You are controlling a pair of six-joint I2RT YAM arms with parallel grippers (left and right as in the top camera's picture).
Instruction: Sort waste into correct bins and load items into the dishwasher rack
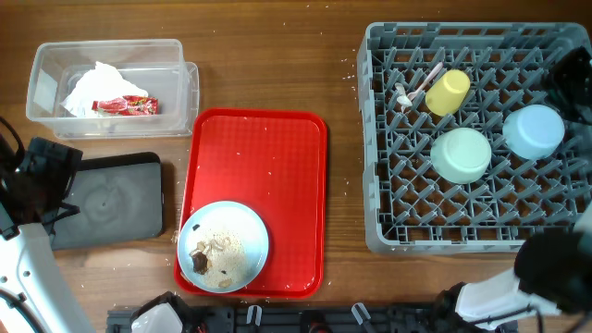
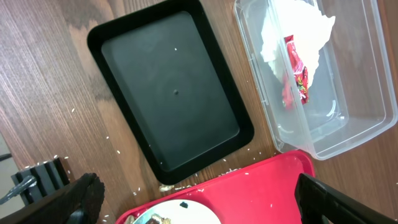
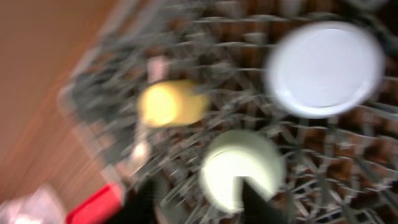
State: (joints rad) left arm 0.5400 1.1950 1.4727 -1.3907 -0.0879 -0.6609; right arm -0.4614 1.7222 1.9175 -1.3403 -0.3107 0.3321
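Across the overhead view you have a brown wooden table (image 1: pixel 277 55) with a plain grain, dotted with pale specks (image 2: pixel 104 138) around the trays. At the upper left sits the clear rectangular plastic box (image 1: pixel 176 74). In it lie a crumpled white paper napkin (image 1: pixel 97 85) and the small red snack wrapper (image 1: pixel 126 105), the wrapper touching the napkin's lower edge.

Just below the box lies the shallow black rectangular tray (image 1: pixel 116 199). Your left gripper (image 2: pixel 198 186) hangs near this tray, its fingers (image 2: pixel 81 199) spread wide with nothing between them.

At centre you see the larger red tray (image 1: pixel 277 157). On its lower left corner stands the light blue round plate (image 1: pixel 254 227), carrying beige food crumbs (image 1: pixel 222 248) and a dark brown lump (image 1: pixel 199 262).

On the right, the large square grey plastic rack (image 1: pixel 435 242) holds four things:
- the small yellow cup (image 1: pixel 448 92), tipped over at its upper left
- the white plastic fork (image 1: pixel 416 88), just left of the cup
- the mint green bowl (image 1: pixel 461 154), near the middle
- the light blue bowl (image 1: pixel 534 131), to the right of the mint one

Your right gripper (image 3: pixel 197 183) hovers over the rack. Its picture is blurred, yet its fingers (image 3: pixel 261 208) stand apart and grasp nothing.
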